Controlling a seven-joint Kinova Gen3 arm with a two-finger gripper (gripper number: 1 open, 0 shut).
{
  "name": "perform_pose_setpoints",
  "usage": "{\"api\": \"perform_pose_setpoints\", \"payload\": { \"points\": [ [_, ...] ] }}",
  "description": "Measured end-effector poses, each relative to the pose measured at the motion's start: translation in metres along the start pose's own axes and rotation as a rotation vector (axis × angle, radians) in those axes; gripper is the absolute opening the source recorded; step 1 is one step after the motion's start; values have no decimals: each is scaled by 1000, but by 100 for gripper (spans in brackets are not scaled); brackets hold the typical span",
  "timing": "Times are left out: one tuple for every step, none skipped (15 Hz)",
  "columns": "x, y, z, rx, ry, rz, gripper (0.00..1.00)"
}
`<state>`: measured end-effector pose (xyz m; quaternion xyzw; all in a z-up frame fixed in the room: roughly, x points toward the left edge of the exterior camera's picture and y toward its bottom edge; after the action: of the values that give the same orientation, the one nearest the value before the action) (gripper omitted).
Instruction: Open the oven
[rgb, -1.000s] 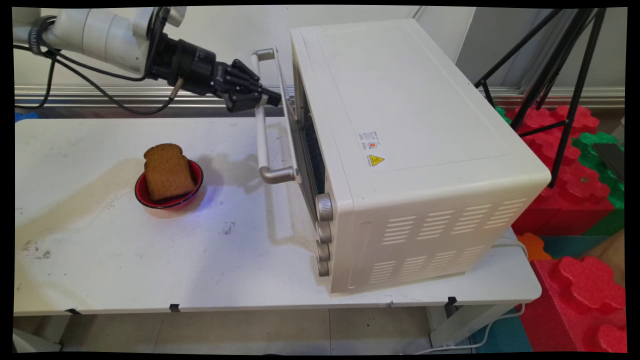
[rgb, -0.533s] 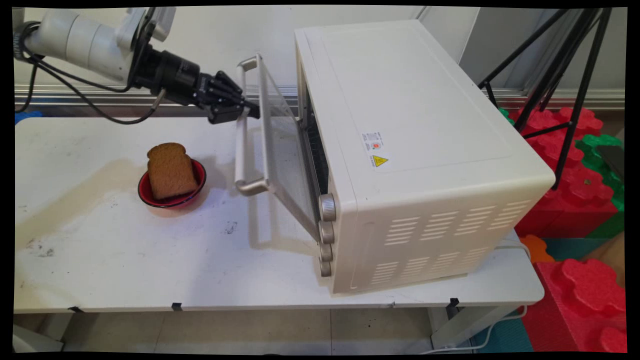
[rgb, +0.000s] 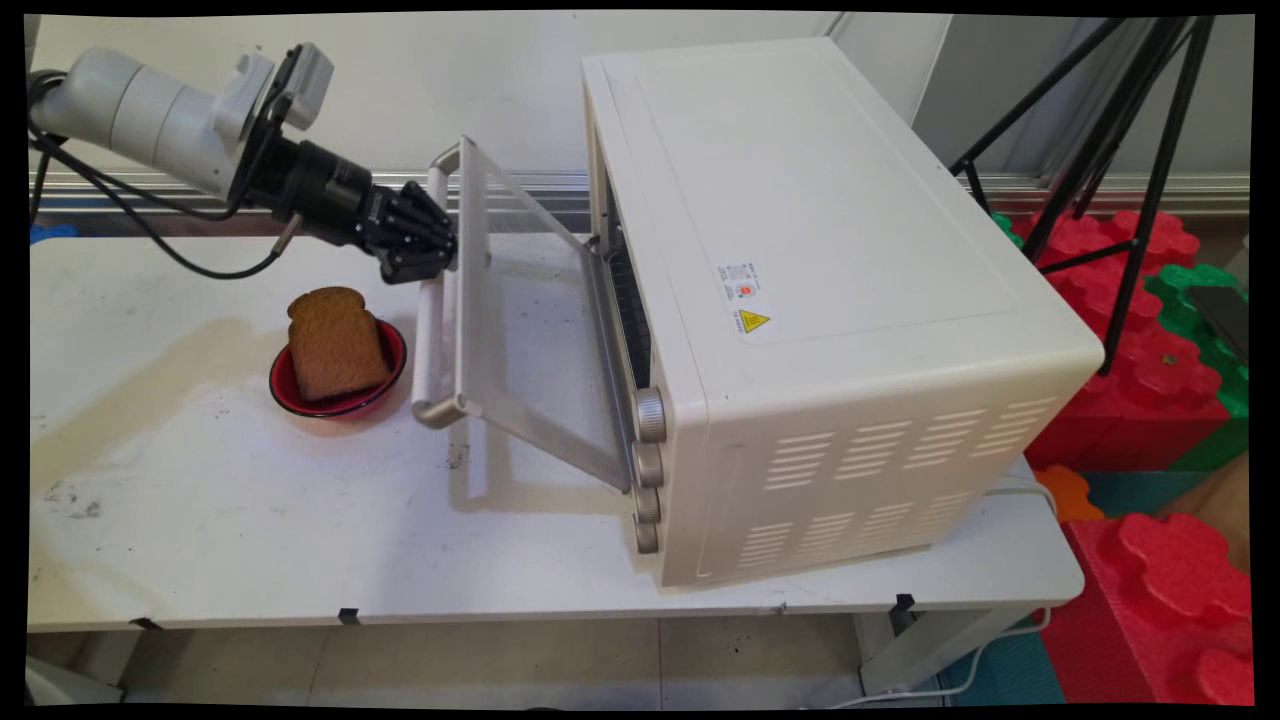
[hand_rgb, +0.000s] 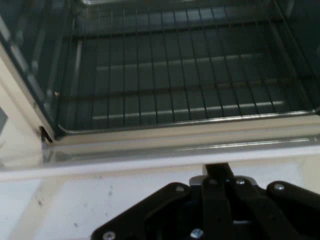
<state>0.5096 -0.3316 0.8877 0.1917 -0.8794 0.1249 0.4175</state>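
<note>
White desk (rgb: 250, 520) carries a cream toaster oven (rgb: 820, 300) on its right half, front face turned toward the picture's left, four knobs (rgb: 648, 465) in a column at the near front corner. Oven door (rgb: 530, 330), hinged at the bottom, stands about half open, tilted out and down toward the left, glass pane facing up. Door handle (rgb: 432, 300), a pale bar with metal ends, runs along the door's free top edge. Black claw (rgb: 440, 255) at the end of the white arm (rgb: 150, 115) comes in from the upper left and meets the handle at its far portion; fingers pressed together against the handle bar. Hand view: claw linkage at the bottom edge, fingers closed at the door's upper edge, and beyond it the oven cavity with wire rack (hand_rgb: 185, 80) lying level inside. Red bowl (rgb: 338, 370) sits on the desk just left of the door's handle, below and slightly left of the claw, apart from it. Brown bread slice (rgb: 336, 342) stands propped upright in the bowl, leaning.
</note>
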Motion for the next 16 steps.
{"api": "perform_pose_setpoints", "payload": {
  "points": [
    [-5, 1, -1, -2, -9, 1, 0],
    [-10, 2, -3, -3, -17, 2, 0],
    [-11, -1, 0, -12, -23, 10, 0],
    [-16, 0, 0, -14, -32, 13, 0],
    [-20, 1, -1, -15, -39, 16, 0],
    [-25, 2, -3, -14, -46, 16, 0],
    [-29, 3, -4, -16, -54, 19, 0],
    [-33, 4, -4, -18, -62, 23, 0],
    [-37, 4, -4, -21, -70, 27, 0],
    [-42, 6, -6, -20, -78, 28, 0],
    [-47, 7, -6, -20, -87, 31, 0],
    [-52, 7, -7, -21, -94, 34, 0],
    [-55, 8, -7, -21, -98, 35, 0],
    [-59, 9, -7, -21, -105, 37, 0],
    [-63, 9, -8, -20, -111, 38, 0],
    [-67, 11, -8, -19, -117, 38, 0]
  ]
}}
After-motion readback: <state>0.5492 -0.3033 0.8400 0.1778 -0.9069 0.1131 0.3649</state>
